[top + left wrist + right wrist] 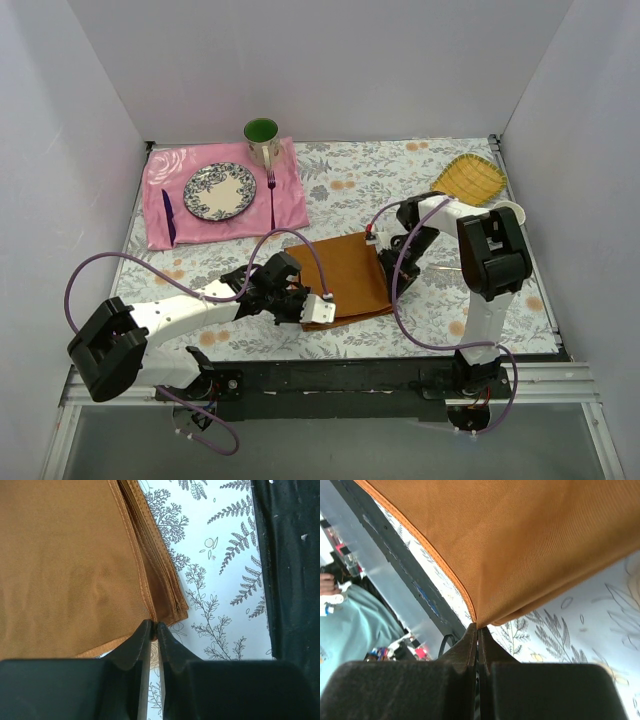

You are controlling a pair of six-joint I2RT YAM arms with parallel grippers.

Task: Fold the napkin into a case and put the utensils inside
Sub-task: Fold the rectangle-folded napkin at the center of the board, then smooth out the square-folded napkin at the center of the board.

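The rust-orange napkin (345, 272) lies folded in the middle of the table, with stacked hemmed layers along one edge in the left wrist view (65, 565). My left gripper (318, 306) is slightly open at its near left corner, with the hem between the jaws (153, 626). My right gripper (373, 238) is shut on the near right corner and lifts the cloth (530, 540) off the table there (478, 628). A dark purple fork (271, 186) and a purple knife (168, 216) lie on the pink cloth. I cannot pick out the spoon.
A pink cloth (290, 205) at the back left carries a patterned plate (219, 191), with a green-lined mug (262, 138) behind it. A yellow woven tray (470, 178) and a white cup (510, 212) sit at the back right. The table's black front edge (290, 580) is close to my left gripper.
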